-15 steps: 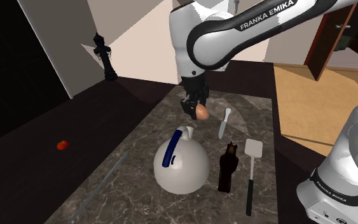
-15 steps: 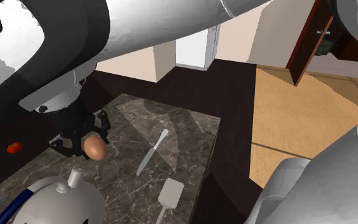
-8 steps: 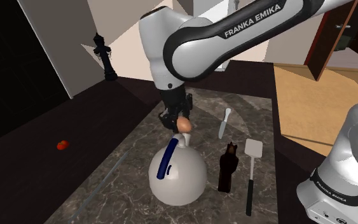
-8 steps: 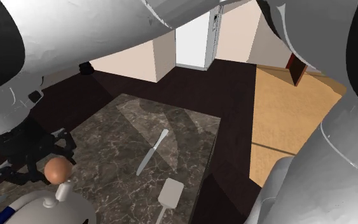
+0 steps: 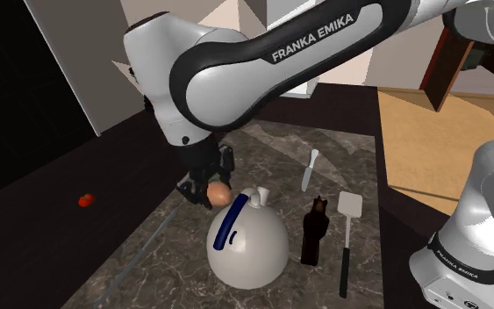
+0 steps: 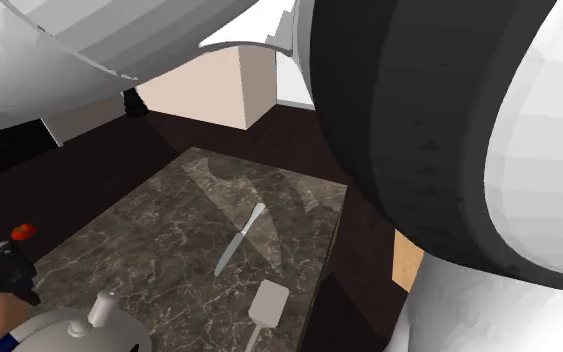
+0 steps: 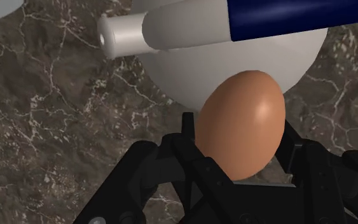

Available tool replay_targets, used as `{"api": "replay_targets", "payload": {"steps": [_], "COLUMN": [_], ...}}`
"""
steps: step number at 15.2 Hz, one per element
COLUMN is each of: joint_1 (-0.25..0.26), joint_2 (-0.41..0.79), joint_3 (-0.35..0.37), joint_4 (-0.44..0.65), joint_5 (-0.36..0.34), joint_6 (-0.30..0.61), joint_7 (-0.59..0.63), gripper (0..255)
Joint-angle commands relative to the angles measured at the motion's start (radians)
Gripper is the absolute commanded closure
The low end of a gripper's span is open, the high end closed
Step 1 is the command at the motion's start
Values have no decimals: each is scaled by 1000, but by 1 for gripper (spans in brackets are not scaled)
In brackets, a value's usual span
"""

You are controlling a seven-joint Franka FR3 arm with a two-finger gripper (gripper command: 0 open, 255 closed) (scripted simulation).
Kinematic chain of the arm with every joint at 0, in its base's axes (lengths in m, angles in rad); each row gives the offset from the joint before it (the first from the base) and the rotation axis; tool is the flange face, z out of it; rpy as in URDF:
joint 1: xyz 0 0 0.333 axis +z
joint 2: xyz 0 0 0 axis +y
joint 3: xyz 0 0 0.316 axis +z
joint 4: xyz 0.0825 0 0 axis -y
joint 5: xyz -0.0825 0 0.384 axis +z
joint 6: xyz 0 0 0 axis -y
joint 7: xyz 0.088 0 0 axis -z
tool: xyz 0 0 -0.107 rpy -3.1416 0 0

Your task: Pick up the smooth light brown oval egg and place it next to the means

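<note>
Shoulder: beside the arm's base (image 5: 468, 263), down over the marble counter (image 5: 350, 158). Second exterior: same counter, crowded by the arm (image 6: 449, 150). Wrist: close above the egg (image 7: 241, 121).

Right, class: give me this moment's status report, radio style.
End effector shut on brown egg. Egg aloft beside white kettle. Kettle spout close, may obstruct.

A knife (image 5: 311, 169) and a spatula (image 5: 347, 239) lie beside an upright dark bottle (image 5: 313, 232) on the marbled desk (image 5: 271, 149); a small red object (image 5: 86, 200) sits well apart.
</note>
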Motion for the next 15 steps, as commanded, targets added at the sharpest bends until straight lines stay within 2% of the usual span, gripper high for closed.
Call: {"api": "replay_targets", "payload": {"steps": [1, 6, 10, 15], "joint_1": [32, 139, 242, 234], "joint_2": [60, 231, 385, 388], "joint_3": [10, 24, 19, 16], "joint_4": [75, 309, 544, 480], "joint_5": [-22, -84, -132, -135], "joint_6": [-23, -106, -196, -131], "joint_7": [44, 146, 203, 209], "gripper": [255, 255, 255, 255]}}
